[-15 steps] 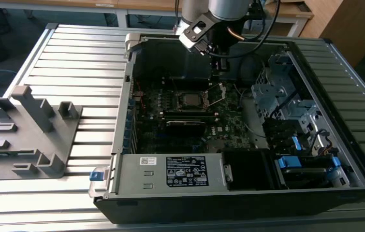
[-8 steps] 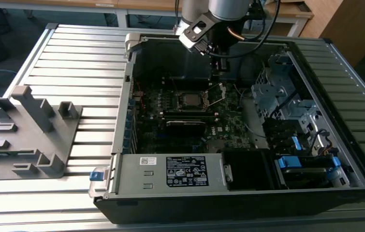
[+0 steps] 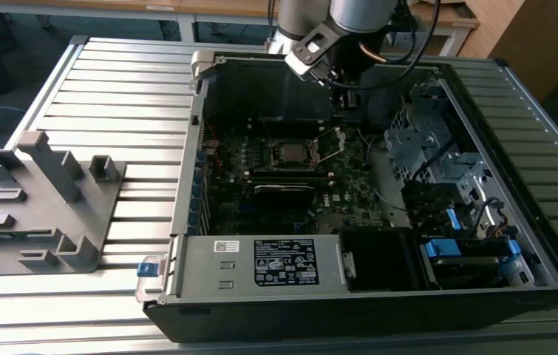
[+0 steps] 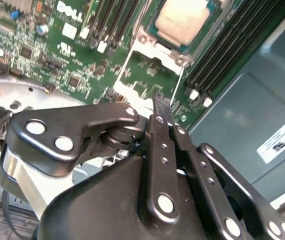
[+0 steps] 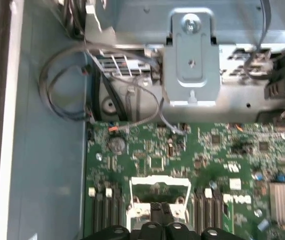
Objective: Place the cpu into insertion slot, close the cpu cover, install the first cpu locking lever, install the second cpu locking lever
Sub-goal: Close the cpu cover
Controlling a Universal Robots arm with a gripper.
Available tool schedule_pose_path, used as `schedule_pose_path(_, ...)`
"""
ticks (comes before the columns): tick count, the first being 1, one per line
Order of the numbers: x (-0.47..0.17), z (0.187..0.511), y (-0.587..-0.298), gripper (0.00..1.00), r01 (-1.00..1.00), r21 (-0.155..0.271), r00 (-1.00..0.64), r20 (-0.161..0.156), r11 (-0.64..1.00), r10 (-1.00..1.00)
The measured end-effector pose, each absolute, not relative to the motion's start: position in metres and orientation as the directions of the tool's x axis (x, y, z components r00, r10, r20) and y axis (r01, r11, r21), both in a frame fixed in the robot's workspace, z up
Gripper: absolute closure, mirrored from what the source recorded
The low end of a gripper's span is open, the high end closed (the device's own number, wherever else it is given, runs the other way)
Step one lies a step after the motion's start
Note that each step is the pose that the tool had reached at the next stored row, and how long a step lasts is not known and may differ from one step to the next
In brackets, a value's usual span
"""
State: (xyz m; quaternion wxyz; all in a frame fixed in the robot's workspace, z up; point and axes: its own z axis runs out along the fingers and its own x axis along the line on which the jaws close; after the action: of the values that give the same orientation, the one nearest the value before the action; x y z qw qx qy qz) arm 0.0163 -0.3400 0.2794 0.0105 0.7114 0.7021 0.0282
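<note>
— How far along is it?

— The first step looks done. In the second wrist view the cpu [image 4: 185, 20] lies flat in the insertion slot [image 4: 147, 34], grey top up. In the exterior view that is the middle of the frame, on the motherboard [image 3: 358, 200] inside the open computer case [image 3: 259, 262] on the bench [image 3: 111, 89].

— And the cover?

— Not closed. The cpu cover [image 4: 130, 94] is swung off the slot, and bare green board shows through its window in both wrist views [image 5: 160, 180].

— What is the hand doing?

— The hand [image 4: 161, 106] has its fingers pressed together with nothing between them. Its tip is in the air above the cover, not touching it. The arm [image 3: 348, 22] comes in from the upper middle of the exterior frame.

— So what is left?

— By my reading, the cover and both cpu locking levers.
</note>
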Motion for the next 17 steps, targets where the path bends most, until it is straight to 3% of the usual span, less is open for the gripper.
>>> schedule_pose_path(17,0.052,0.27,-0.34,0.89,0.999,0.045,0.016,0.025,-0.017,1.0)
